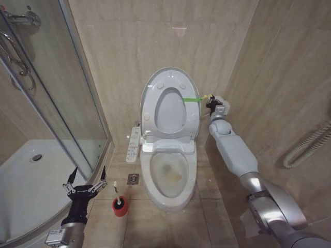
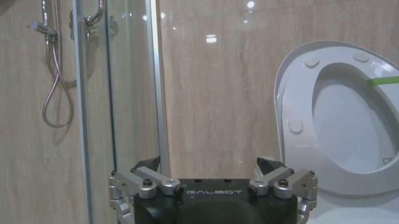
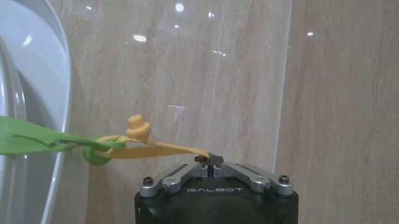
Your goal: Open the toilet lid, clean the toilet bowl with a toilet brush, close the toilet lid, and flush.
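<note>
I've got the toilet lid (image 1: 170,106) upright against the wall, held by a yellow strap (image 3: 163,150) my right gripper (image 1: 212,103) is clenched on; if it slips, the lid could drop over the stained toilet bowl (image 1: 169,176). My left gripper (image 1: 85,183) hangs released beside the toilet brush (image 1: 118,200), and a careless reach might tip its red cup.
</note>
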